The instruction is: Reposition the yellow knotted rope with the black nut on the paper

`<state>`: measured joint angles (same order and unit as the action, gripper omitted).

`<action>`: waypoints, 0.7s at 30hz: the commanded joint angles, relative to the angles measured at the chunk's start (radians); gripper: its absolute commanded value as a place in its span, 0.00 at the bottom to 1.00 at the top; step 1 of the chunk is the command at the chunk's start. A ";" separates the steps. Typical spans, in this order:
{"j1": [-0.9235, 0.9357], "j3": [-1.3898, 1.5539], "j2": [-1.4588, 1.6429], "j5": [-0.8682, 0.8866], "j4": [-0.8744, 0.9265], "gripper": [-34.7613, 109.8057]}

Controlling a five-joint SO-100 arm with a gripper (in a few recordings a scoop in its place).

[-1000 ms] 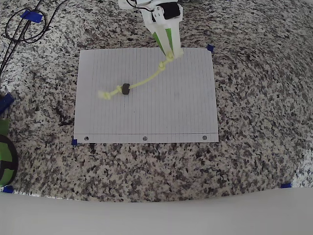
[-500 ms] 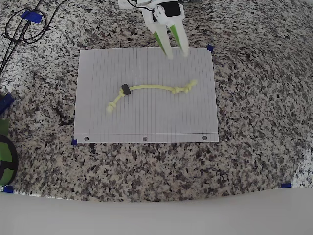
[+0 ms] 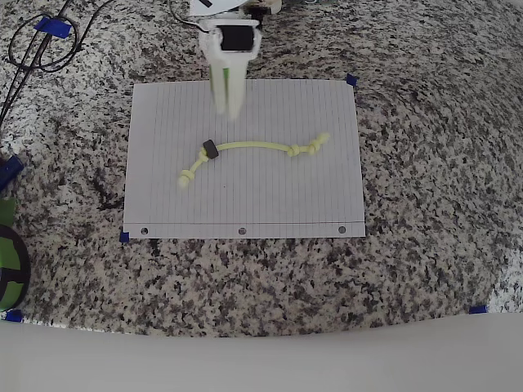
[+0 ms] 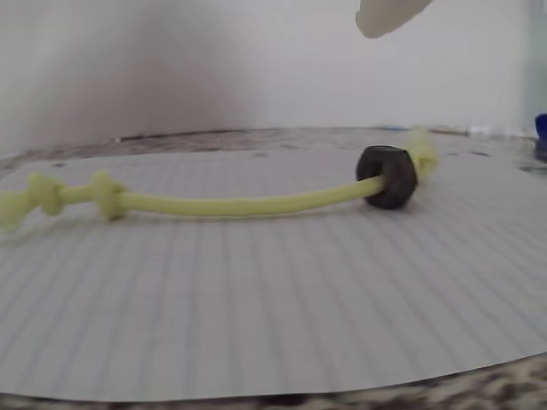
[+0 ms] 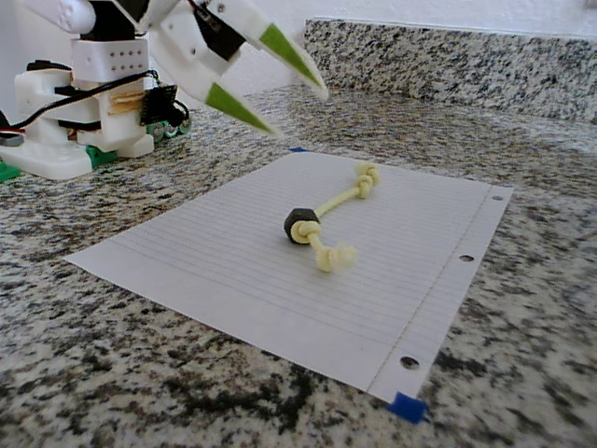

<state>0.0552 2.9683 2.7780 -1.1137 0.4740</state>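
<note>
Yellow knotted rope (image 3: pixel 245 149) is lying lengthwise across the paper (image 3: pixel 163 106), black nut (image 3: pixel 210 149) a little in front of the gripper (image 5: pixel 289 107), which is hovering open and empty at the far edge.

Pale yellow-green rope (image 3: pixel 249 147), black nut (image 3: pixel 210 149), white paper (image 3: pixel 270 196) with faint lines, speckled grey-black granite counter (image 3: pixel 425 163); gripper (image 5: pixel 297 107) white with green fingers, blue tape (image 5: pixel 407 407) probably.

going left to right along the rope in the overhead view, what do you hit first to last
Left end knot → black nut → bare arc of the yellow knotted rope → right knots, all lying on the paper.
</note>
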 commanded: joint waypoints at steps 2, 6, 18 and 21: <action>0.067 -0.181 -0.227 0.006 0.046 0.59; 0.126 -0.330 -0.423 0.028 0.061 0.59; 0.161 -0.680 -0.873 0.264 0.143 0.58; 0.163 -0.721 -0.940 0.350 0.133 0.58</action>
<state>0.2163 2.3056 1.8745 -0.8314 0.6167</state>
